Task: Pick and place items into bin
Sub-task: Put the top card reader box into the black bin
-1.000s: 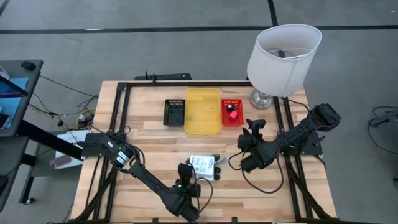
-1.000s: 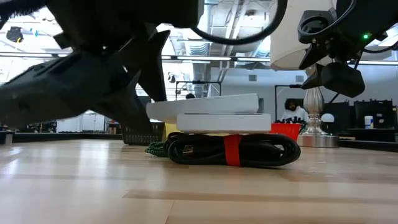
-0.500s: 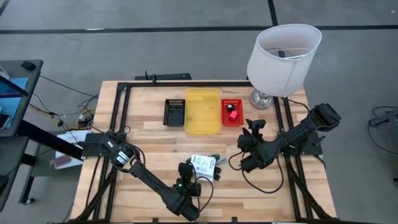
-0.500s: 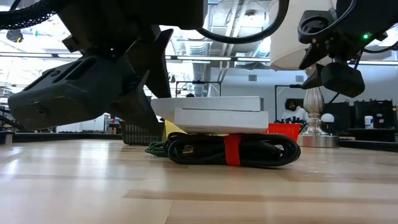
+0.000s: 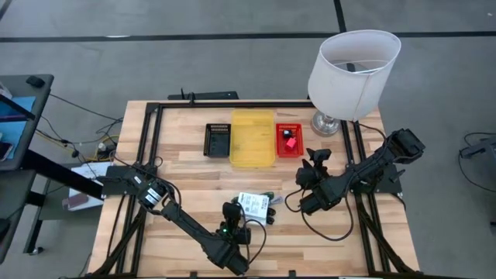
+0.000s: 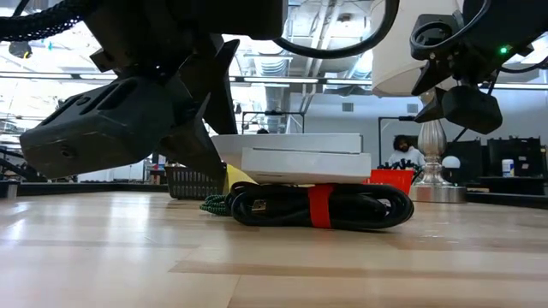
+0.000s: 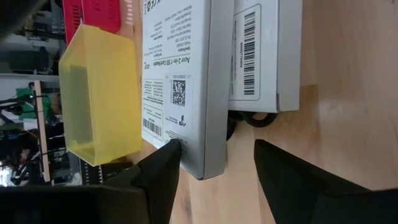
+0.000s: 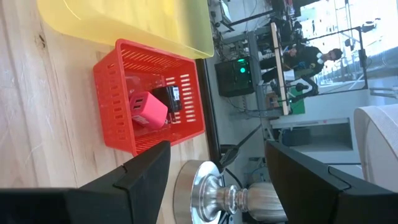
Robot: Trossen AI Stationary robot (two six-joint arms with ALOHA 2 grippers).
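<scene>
Two white labelled flat packs (image 5: 252, 204) lie stacked on a coiled black cable with a red tie (image 6: 318, 206). The upper pack (image 7: 180, 74) overhangs the lower pack (image 7: 264, 56). A green-and-black cord (image 6: 214, 205) lies beside the coil. My left gripper (image 7: 217, 146) is open at the upper pack's near corner, with one finger above that corner and one below it. My right gripper (image 8: 217, 144) hangs open in the air on the near side of the red basket (image 8: 146, 106). That basket holds a red piece (image 8: 148, 111) and a black cube (image 8: 169, 98). My left gripper reaches slanting down from the table's near side, its open fingers either side of the upper pack's near corner (image 7: 184, 151). One fingertip (image 7: 169, 151) meets that corner at the label face, and the other stands apart. The pack lies flat on the lower pack.
A yellow bin (image 5: 253, 138) stands at the far middle, between a black basket (image 5: 218, 139) and the red basket (image 5: 289, 140). A lamp with a white shade (image 5: 353, 74) stands at the far right corner. A black frame runs around the table's edges. A person sits in the room behind.
My left gripper has risen a little and edged toward the packs. The upper pack was tilted, with its end at the gripper lower, and now lies level. Both packs still sit on the coil. My right arm has kept still.
</scene>
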